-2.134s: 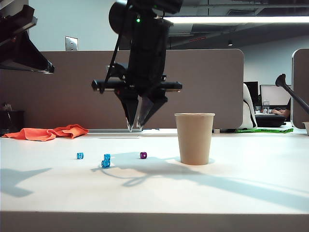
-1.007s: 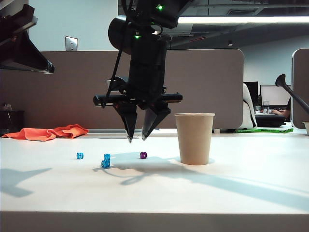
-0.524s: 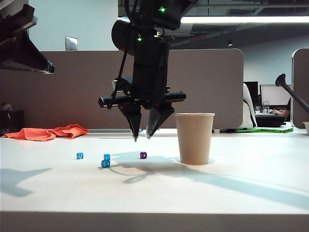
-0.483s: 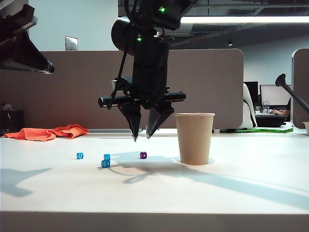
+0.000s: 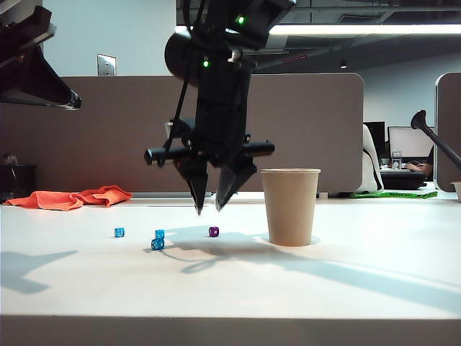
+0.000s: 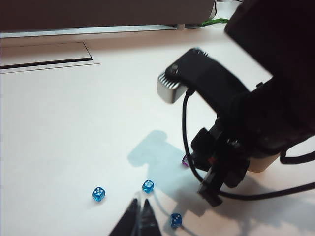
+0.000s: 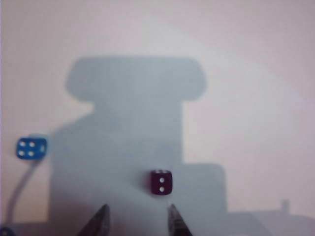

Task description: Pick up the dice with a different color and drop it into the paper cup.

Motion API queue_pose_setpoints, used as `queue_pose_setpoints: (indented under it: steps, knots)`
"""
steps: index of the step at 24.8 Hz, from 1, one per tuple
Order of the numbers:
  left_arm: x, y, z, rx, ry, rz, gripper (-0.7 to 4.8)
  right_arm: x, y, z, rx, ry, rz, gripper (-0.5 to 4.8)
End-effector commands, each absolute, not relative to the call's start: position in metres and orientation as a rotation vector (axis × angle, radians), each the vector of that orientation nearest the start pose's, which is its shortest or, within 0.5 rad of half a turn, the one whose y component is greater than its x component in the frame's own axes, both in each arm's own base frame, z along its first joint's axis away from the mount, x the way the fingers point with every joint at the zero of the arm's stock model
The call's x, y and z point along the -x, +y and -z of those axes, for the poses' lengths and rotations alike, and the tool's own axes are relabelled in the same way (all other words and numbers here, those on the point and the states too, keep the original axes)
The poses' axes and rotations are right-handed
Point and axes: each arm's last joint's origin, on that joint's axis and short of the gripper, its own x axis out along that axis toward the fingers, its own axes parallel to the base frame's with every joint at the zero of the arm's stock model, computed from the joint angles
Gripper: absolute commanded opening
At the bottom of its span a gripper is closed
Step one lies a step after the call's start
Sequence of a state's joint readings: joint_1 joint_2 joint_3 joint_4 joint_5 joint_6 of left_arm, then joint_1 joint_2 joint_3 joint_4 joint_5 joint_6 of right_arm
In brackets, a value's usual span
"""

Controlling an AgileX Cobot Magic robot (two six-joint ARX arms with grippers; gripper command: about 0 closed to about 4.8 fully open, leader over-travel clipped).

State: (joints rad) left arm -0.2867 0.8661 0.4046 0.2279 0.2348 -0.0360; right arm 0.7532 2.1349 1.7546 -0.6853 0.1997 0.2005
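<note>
Exterior view: right gripper (image 5: 207,209), fingers apart and empty, above white table (image 5: 230,288), over purple die (image 5: 214,231). Die lies between blue dice (image 5: 158,240) and paper cup (image 5: 290,207), which stands upright. Orange cloth (image 5: 70,197) far left. Left gripper (image 6: 138,216): tips together, near the blue dice in left wrist view.
</note>
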Motion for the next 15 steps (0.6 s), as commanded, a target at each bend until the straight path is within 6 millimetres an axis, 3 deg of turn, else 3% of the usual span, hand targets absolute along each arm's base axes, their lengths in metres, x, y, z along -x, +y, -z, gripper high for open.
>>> queue_pose_setpoints:
  steps: [1, 15]
  knots:
    - [-0.1791, -0.0598, -0.2304, 0.031, 0.225, 0.516, -0.06, -0.3386, 0.3108, -0.2013, 0.318, 1.006, -0.397, 1.54]
    - [-0.179, -0.0598, -0.2305, 0.031, 0.224, 0.517, -0.06, -0.3456, 0.3078, -0.1983, 0.301, 0.994, -0.388, 1.54]
